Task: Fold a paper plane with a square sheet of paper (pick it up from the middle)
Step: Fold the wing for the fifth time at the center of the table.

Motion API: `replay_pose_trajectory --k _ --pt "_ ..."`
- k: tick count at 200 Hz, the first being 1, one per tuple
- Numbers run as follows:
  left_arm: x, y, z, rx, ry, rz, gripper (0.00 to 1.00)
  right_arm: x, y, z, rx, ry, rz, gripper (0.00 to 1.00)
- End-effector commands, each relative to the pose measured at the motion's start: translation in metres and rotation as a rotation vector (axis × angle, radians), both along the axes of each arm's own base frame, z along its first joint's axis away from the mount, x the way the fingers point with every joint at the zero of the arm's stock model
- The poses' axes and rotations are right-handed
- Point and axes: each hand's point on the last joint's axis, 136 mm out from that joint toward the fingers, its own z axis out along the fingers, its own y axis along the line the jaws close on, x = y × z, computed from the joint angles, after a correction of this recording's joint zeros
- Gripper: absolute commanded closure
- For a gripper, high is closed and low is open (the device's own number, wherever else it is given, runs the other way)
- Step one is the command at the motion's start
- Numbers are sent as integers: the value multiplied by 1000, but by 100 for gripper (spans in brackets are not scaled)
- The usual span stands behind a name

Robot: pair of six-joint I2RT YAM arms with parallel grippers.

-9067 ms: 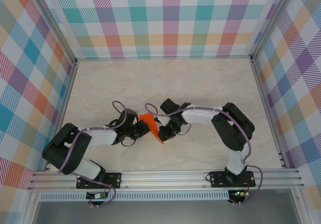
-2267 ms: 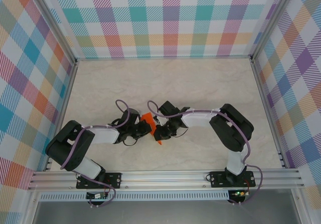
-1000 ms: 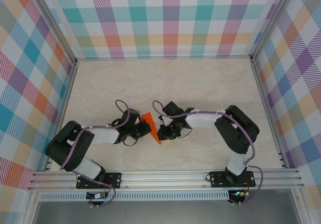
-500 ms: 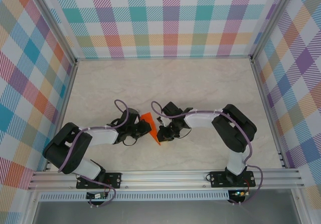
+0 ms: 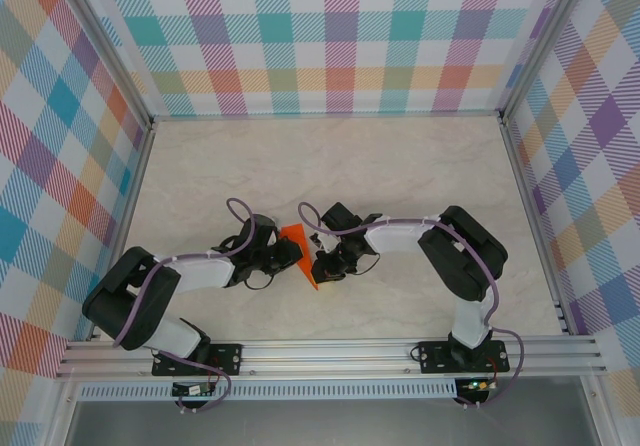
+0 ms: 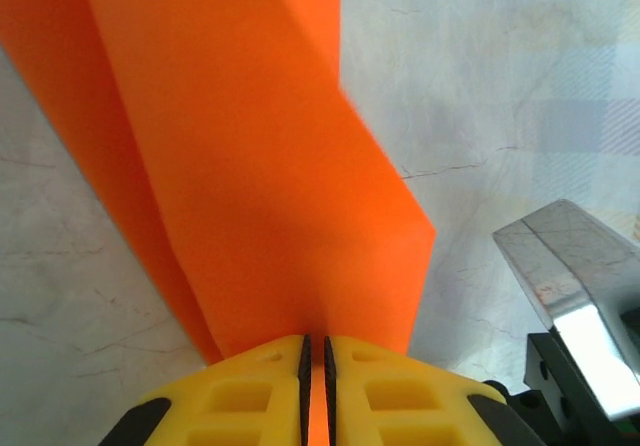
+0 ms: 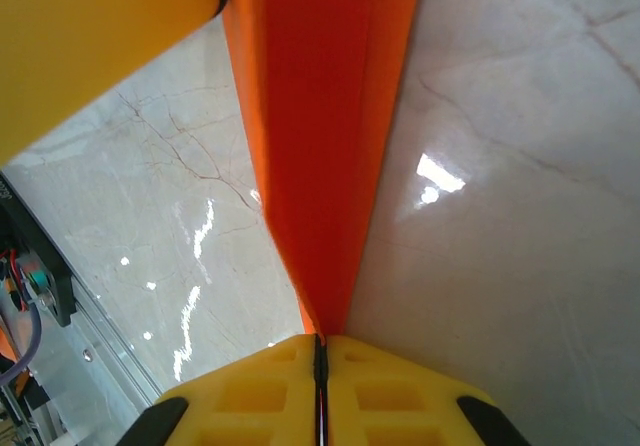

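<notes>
The square sheet of paper [image 5: 298, 250] is bright orange and folded into a narrow, creased, pointed shape. It is held just above the table between both grippers. My left gripper [image 5: 286, 254] grips one end. In the left wrist view its yellow fingers [image 6: 250, 396] are shut on the paper [image 6: 260, 166], with orange showing in the thin slit at the left gripper [image 6: 316, 342]. My right gripper [image 5: 321, 263] holds the other side. In the right wrist view the right gripper [image 7: 320, 342] is shut tight on the paper's [image 7: 320, 126] folded edge.
The pale marble tabletop [image 5: 340, 166] stretches behind the arms, walled by checkered panels [image 5: 330, 36]. An aluminium rail [image 5: 330, 351] runs along the near edge. A grey metal part of the right arm [image 6: 580, 286] sits close beside the left fingers. A yellow left finger [image 7: 100, 36] fills the right wrist view's upper left.
The right arm has shifted slightly left toward the paper and its jaws are still closed on the edge. The paper stays between the two grippers, barely moved.
</notes>
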Motion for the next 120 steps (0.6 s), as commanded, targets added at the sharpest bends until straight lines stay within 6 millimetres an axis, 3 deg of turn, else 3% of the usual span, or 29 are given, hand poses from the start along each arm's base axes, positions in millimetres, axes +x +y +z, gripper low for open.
replay_pose_trajectory --k 1,38,63,120 --pt "-1 -5 14 -36 -23 -10 86 3 6 12 32 -23 24 95" --pt "-2 -6 24 -49 -45 -20 84 11 -9 11 -59 -137 111 99" --pt "-1 -8 28 -55 -57 -37 83 19 -21 21 -108 -247 216 100" --pt "1 -9 22 -37 -50 -40 85 10 -15 27 -82 -219 290 100"
